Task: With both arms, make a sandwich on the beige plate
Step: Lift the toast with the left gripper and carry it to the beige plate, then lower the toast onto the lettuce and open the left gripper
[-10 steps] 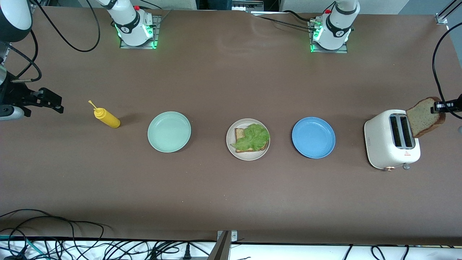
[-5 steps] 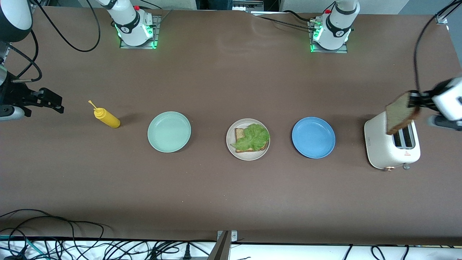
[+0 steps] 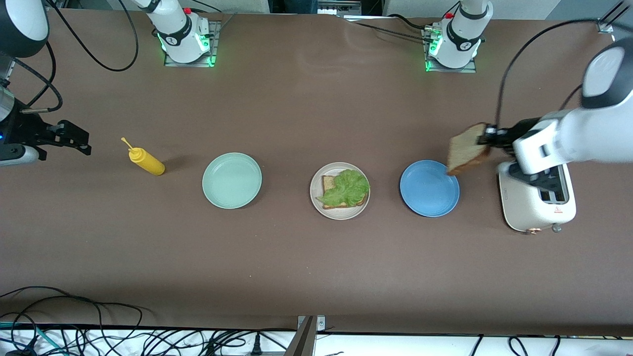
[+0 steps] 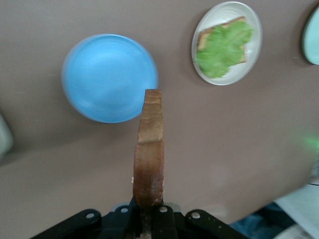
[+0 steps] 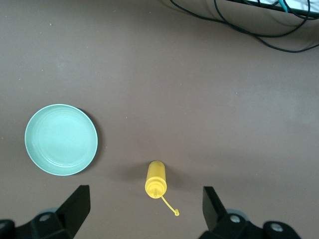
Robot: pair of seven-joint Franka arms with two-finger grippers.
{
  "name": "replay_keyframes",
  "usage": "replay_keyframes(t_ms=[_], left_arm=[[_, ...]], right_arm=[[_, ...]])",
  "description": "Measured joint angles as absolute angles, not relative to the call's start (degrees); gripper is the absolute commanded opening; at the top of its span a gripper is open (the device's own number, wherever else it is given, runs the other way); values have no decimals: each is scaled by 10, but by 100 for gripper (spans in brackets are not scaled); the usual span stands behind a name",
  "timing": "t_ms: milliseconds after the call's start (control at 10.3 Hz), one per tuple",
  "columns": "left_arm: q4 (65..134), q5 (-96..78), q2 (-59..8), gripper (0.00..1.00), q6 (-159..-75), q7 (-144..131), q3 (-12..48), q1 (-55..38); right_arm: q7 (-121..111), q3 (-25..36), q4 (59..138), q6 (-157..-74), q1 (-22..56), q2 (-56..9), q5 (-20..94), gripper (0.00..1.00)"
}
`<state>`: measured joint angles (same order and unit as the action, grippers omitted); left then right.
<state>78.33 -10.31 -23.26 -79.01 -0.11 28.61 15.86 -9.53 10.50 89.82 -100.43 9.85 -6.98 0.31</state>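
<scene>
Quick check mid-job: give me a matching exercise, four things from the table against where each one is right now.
Things:
1. bread slice
2. lettuce leaf
3. mustard bottle
4. toaster

Places:
a. standing between the right gripper and the mint-green plate
b. on the bread on the beige plate
c. clamped in the left gripper, above the blue plate's edge
d. at the left arm's end of the table

Pairs: 1-c, 2-b, 3-a, 4-d
</scene>
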Motion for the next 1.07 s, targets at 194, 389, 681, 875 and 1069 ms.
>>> replay_keyframes(t_ms=[194,389,681,875,1069], left_arm=[[783,-165,-261,0,-842,-50,287,115],[784,-218,-285,0,-906,-70,287,72],[784,-311,-353,0,-990,-73,286,44],[784,-380,-395,0,-1013,-46,286,41],[785,-394,-440,0,-1024,31,285,41]], right_arm=[[-95,105,898,-1004,99,-70,3,100],[-95,105,898,-1004,99,-70,3,100],[-95,105,898,-1004,99,-70,3,100],[-95,105,898,-1004,99,-70,3,100],[-95,105,898,-1004,99,-70,3,100]])
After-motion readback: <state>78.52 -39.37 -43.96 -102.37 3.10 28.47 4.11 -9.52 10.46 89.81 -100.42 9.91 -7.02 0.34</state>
